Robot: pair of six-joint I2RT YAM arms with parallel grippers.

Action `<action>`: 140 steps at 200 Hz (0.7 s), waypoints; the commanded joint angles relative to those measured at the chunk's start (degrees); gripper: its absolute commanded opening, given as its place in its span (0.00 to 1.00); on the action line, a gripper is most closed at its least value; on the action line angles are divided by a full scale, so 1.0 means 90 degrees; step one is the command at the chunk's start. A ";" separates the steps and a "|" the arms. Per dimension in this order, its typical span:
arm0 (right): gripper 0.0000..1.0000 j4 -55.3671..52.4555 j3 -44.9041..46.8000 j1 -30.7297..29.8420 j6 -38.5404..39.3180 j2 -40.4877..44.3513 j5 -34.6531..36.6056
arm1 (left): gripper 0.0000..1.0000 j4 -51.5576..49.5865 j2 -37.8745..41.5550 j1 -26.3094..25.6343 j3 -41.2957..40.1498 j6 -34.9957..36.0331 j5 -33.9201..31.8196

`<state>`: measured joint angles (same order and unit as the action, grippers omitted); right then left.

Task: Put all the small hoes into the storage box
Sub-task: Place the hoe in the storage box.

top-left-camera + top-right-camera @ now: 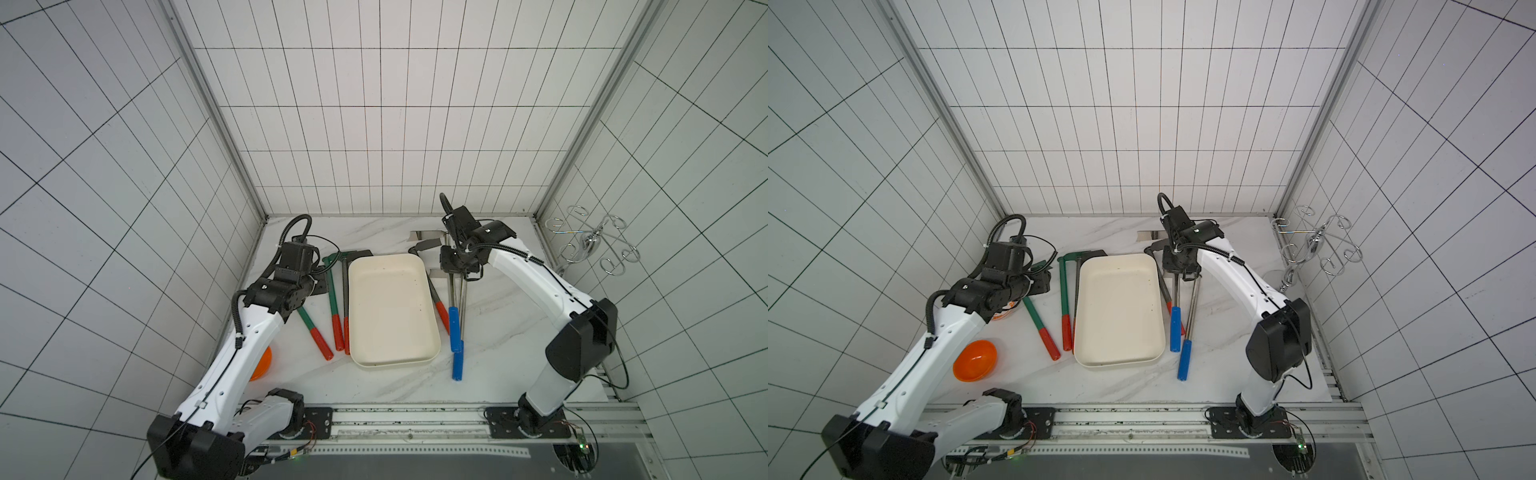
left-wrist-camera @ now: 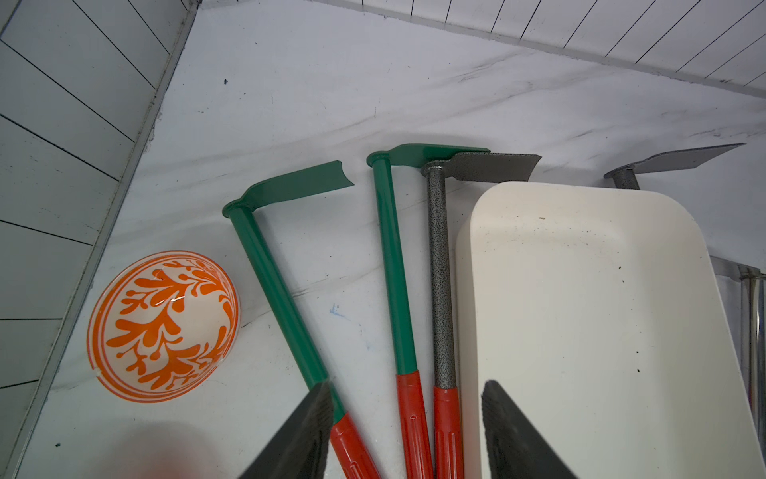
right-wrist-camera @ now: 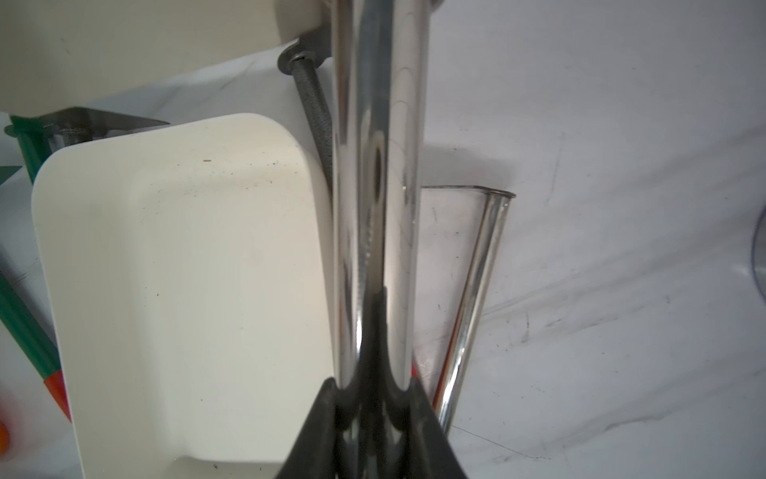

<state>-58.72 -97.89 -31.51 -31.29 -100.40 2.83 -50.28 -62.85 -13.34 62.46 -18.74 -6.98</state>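
Note:
My right gripper (image 3: 375, 385) is shut on the chrome shaft of a small hoe (image 3: 377, 166) with a blue handle (image 1: 455, 328). It holds the hoe just right of the storage box (image 1: 390, 311), a shallow cream tub that is empty. A second blue-handled chrome hoe (image 1: 458, 361) lies on the table beside it, blade (image 3: 452, 199) on edge. My left gripper (image 2: 408, 385) hovers open over the red handles of the green hoes (image 2: 393, 269) to the left of the storage box (image 2: 580, 311), holding nothing.
A grey speckled hoe (image 2: 441, 269) lies against the box's left wall, another (image 3: 315, 120) along its right. An orange-patterned plate (image 2: 161, 327) and an orange bowl (image 1: 974, 360) sit at the left. A chrome wire rack (image 1: 590, 245) stands at the back right corner.

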 commanded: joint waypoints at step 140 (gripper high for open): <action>0.00 0.1019 -0.0909 -0.0725 -0.0737 -0.1616 -0.0222 | 0.60 -0.0087 0.0206 -0.0005 0.0063 -0.0076 -0.0005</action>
<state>-53.08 -105.60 -37.54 -35.90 -115.04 1.23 -51.07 -61.60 -13.34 62.46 -18.90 -7.01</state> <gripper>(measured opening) 0.238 0.600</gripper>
